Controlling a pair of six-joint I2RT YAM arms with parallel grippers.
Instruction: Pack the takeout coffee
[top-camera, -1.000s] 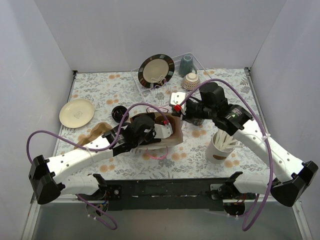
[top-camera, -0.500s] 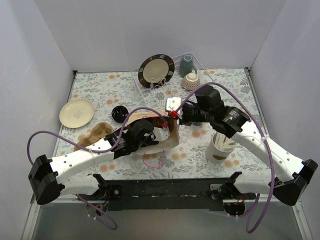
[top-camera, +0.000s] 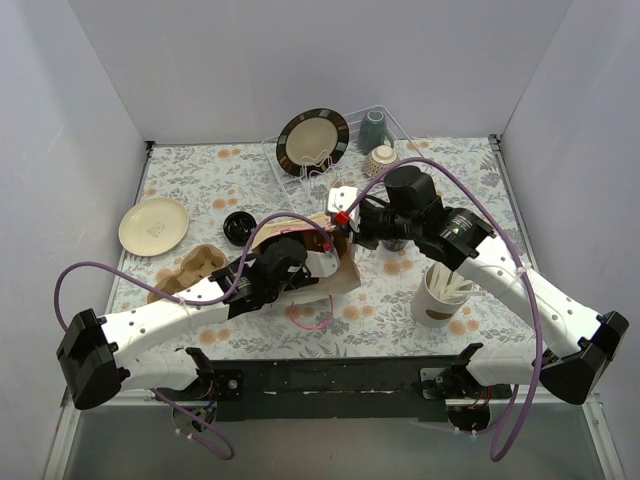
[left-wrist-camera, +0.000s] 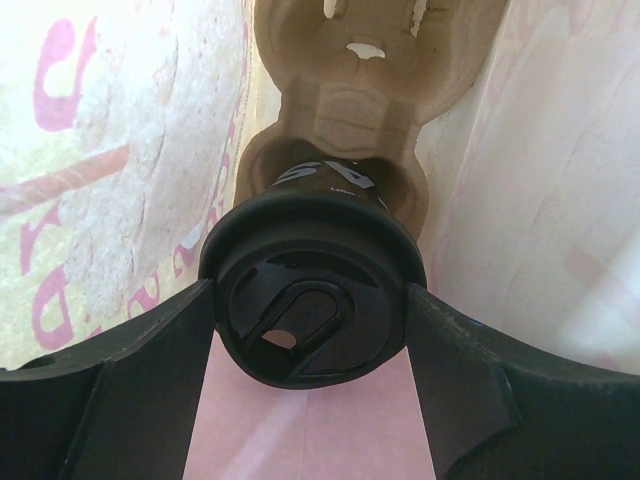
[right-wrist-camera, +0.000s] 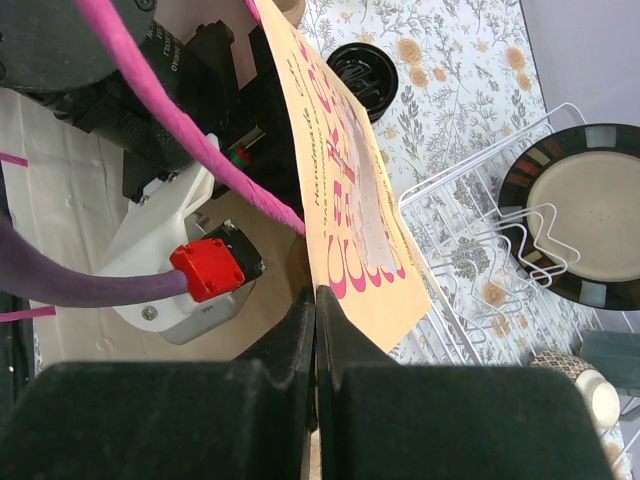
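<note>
Top external: paper bag mid-table, left arm reaching inside; right gripper at its far rim

Left wrist: left gripper clamped on lidded black cup, seated in a pulp carrier socket inside bag

Right wrist: jaws pinched shut on bag's pink-printed edge

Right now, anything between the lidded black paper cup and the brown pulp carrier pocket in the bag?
Nothing visible: lidded black paper cup sits in the brown pulp carrier, near pocket, inside the paper bag; left gripper clamps its lid.
</note>
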